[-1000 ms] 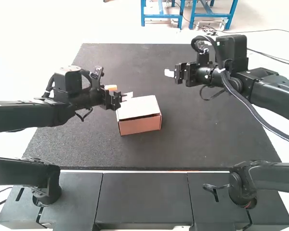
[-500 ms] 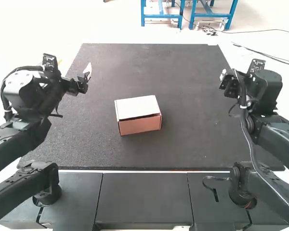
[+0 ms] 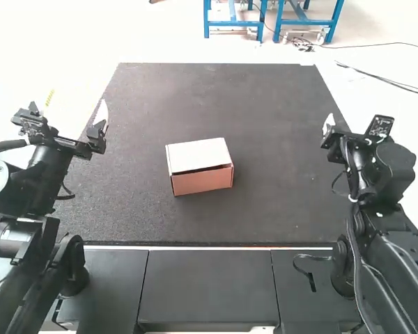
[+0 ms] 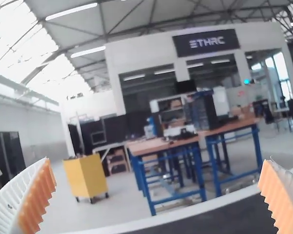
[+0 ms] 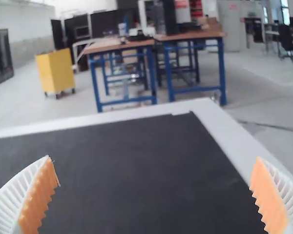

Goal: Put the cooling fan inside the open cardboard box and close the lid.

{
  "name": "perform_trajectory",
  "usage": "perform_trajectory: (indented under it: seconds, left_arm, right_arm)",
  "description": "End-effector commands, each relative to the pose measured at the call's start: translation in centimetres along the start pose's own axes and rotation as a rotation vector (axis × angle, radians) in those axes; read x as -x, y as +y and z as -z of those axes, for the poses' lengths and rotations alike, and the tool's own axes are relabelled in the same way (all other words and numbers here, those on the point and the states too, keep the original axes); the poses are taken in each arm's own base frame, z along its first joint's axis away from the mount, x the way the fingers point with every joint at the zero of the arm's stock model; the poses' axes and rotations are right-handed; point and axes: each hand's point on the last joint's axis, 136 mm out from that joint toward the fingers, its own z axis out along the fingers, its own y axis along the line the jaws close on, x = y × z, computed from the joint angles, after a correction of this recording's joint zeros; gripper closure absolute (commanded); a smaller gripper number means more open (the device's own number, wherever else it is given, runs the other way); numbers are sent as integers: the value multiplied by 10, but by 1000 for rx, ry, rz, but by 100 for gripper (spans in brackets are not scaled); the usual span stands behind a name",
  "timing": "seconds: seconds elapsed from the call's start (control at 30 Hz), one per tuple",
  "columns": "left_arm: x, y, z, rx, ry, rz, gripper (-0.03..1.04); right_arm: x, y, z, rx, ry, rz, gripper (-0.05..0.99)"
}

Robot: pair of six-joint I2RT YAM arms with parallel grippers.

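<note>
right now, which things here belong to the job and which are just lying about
Job:
- cardboard box, lid closed, mid-mat
- left arm, jaws open
- right arm, jaws open

Lying about:
- black mat, under the box

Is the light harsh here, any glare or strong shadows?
High view: even light, the box is brighter on top than in front, no glare on the black mat. Left wrist view: the roof panels wash out white. Right wrist view: the same mat looks dull.
</note>
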Motion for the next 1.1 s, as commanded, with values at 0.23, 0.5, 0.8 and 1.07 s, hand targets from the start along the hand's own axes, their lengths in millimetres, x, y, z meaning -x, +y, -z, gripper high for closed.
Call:
perform_trajectory:
  seconds: [0.23,0.5,0.8,1.07]
  left_arm:
    - [0,-22,3,-127,-26,-121,4]
    - [-39,-9,6,-25,29,-594,4]
    - [-38,-46,10,-219,-31,-339,4]
    - [-87,-1,12,45,231,-74,4]
  right_arm:
    - [8,4,24,43,-162,2,2]
    - [27,8,28,66,-257,-2,2]
    - [-4,-18,26,-64,-216,-73,2]
    - [-51,-21,20,-85,-21,11,2]
